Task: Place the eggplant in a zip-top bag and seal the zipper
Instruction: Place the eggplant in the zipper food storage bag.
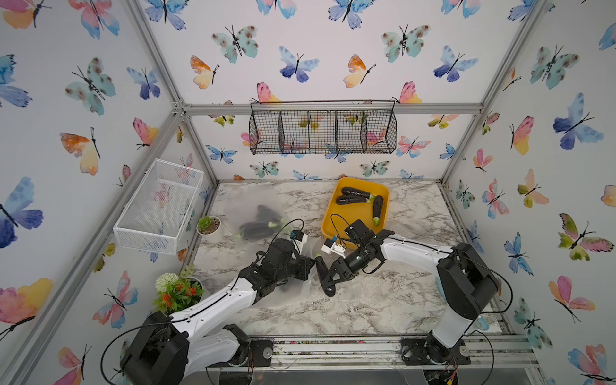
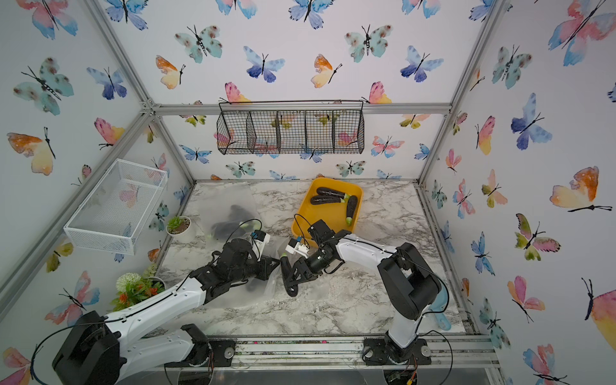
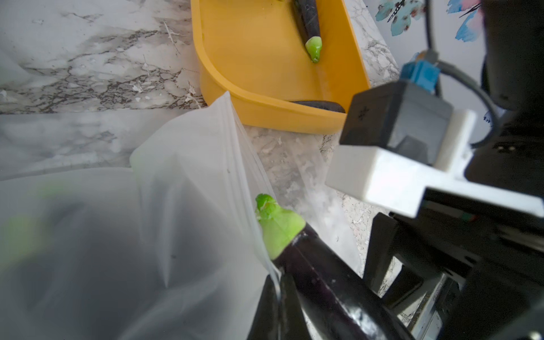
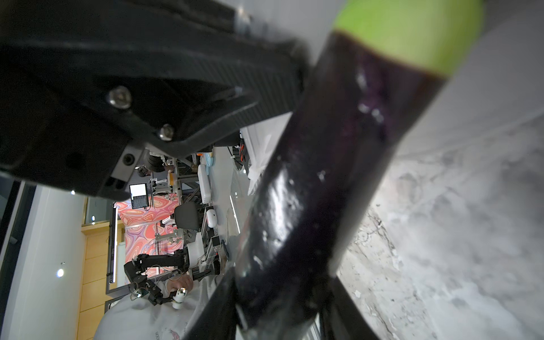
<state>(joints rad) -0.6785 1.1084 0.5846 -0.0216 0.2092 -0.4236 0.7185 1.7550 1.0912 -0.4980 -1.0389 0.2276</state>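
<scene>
Top views both show the marble table filling the floor of the cell. Sprawled at roughly 8 o'clock from its middle is the frosted zip-top bag, see-through enough that the marble veins show through it. A second bag sits out at 10 o'clock with dark eggplants visible inside. The yellow tray is at about 12 to 1 o'clock and has three spare eggplants lying in it.

Now the eggplant that matters: it's held up off the table pretty much dead centre. It's long and slim, with glossy skin so dark purple it's nearly black. The bright green cap ends in a little stem nub and points toward 11 o'clock. In the left wrist view the cap sits right up against the bag's raised rim, not inside yet.

The right gripper is clamped around the eggplant's lower half. The left gripper is pinched tight on the bag's edge, tugging it up into a peak.
</scene>
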